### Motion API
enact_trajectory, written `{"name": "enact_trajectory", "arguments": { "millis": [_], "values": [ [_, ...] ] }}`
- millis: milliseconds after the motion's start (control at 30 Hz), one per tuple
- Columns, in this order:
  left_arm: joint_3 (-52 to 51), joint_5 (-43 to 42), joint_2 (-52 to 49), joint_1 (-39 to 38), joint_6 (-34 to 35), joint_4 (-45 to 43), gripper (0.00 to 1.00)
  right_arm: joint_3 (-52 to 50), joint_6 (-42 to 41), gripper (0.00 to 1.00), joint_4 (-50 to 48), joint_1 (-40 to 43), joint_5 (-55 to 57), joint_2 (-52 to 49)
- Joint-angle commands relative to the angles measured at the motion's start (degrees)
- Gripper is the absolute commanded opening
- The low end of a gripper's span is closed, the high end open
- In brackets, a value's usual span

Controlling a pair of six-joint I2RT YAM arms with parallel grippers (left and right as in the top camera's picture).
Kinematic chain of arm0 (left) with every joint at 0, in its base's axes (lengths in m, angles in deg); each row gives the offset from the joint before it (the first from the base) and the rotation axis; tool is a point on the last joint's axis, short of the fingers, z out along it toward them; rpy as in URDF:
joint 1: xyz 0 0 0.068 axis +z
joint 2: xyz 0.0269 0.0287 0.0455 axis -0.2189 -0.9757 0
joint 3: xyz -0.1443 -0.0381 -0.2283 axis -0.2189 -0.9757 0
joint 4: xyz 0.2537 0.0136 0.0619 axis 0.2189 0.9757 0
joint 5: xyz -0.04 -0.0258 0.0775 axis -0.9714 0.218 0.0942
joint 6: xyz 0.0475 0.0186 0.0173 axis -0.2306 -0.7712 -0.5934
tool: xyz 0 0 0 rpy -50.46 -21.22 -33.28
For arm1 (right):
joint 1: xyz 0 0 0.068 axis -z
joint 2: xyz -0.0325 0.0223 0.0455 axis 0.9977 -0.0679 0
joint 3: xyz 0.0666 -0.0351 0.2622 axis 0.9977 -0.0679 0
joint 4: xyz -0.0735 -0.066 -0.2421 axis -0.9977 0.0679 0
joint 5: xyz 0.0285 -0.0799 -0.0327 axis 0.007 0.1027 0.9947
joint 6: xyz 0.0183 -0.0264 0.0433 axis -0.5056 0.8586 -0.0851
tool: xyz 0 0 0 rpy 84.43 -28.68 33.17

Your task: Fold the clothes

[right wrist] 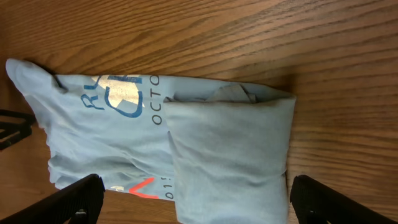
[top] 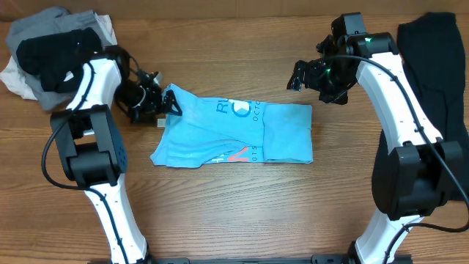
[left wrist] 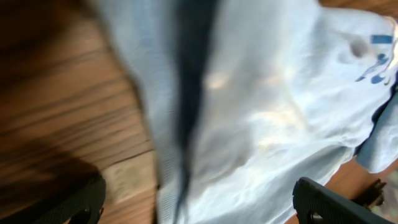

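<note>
T-shirt [top: 242, 132] is lying folded on the table [top: 234, 213]; left gripper [top: 160, 106] and right gripper [top: 299, 75] are hovering wide open, holding nothing.

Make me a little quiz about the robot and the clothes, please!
1. True or false: the blue T-shirt is held up in the air.
2. Pick one: the left hand and the right hand are A) both open, B) both shut.
3. Fill in: the clothes heap sits at the table's far ___ corner.
Key: 1 false, it lies on the table; 2 A; 3 left.
</note>
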Motion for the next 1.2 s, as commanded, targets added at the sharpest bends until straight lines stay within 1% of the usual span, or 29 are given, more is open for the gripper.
{"name": "enact_trajectory", "arguments": {
  "millis": [0,67,233,333,400,467,500,533,567,600,633,700,733,867,933,1033,1167],
  "values": [
    [-8.5,0.6,-5.4,-2.6,0.5,-4.8,1.00,0.5,0.2,1.00,0.0,0.1,0.5,0.3],
    [-10.3,0.6,-5.4,-3.1,0.7,-6.4,1.00,0.5,0.2,1.00,0.0,0.1,0.5,0.3],
    [-11.6,0.7,-5.4,-4.2,0.7,-7.5,0.93,0.5,0.2,1.00,0.0,0.1,0.5,0.3],
    [-11.6,0.6,-5.4,-4.9,0.7,-8.3,0.79,0.5,0.2,1.00,0.0,0.1,0.5,0.3],
    [-11.6,0.6,-5.4,-5.5,1.2,-9.3,0.72,0.5,0.2,1.00,0.2,0.1,0.5,0.3],
    [-11.6,0.6,-5.4,-6.0,2.2,-10.4,0.59,0.5,0.2,1.00,0.3,0.1,0.5,0.3],
    [-11.6,0.6,-5.4,-6.3,2.4,-10.6,0.54,0.5,0.2,1.00,0.4,0.1,0.5,0.3],
    [-11.6,0.6,-5.4,-6.5,2.4,-11.0,0.54,0.5,0.2,1.00,0.5,0.1,0.5,0.3],
    [-11.6,0.6,-5.4,-6.7,2.4,-11.1,0.52,0.5,0.2,1.00,0.6,0.1,0.5,0.3],
    [-11.6,0.6,-5.4,-6.9,2.4,-11.2,0.47,0.5,0.2,1.00,0.6,0.1,0.5,0.3],
    [-11.6,0.7,-5.4,-7.0,2.4,-11.2,0.38,0.5,0.2,1.00,0.7,0.1,0.5,0.3],
    [-11.6,0.9,-5.4,-7.1,2.4,-11.2,0.14,0.5,0.2,1.00,0.7,0.1,0.5,0.3],
    [-11.6,1.2,-5.4,-7.1,2.7,-11.2,0.04,0.5,0.2,1.00,0.7,0.1,0.5,0.3],
    [-11.6,5.6,-5.4,-6.5,6.4,-11.0,0.04,0.5,0.2,1.00,0.7,0.1,0.5,0.3],
    [-11.3,9.2,-5.4,-5.8,8.0,-10.4,0.04,0.5,0.2,1.00,0.9,0.1,0.6,0.3],
    [-9.6,16.1,-5.4,-3.8,12.2,-8.3,0.04,0.5,0.3,1.00,1.6,0.1,0.8,0.3],
    [-5.7,19.3,-5.4,-0.2,13.4,-4.7,0.04,0.5,0.2,1.00,2.0,0.1,1.5,0.3]
  ]
}}
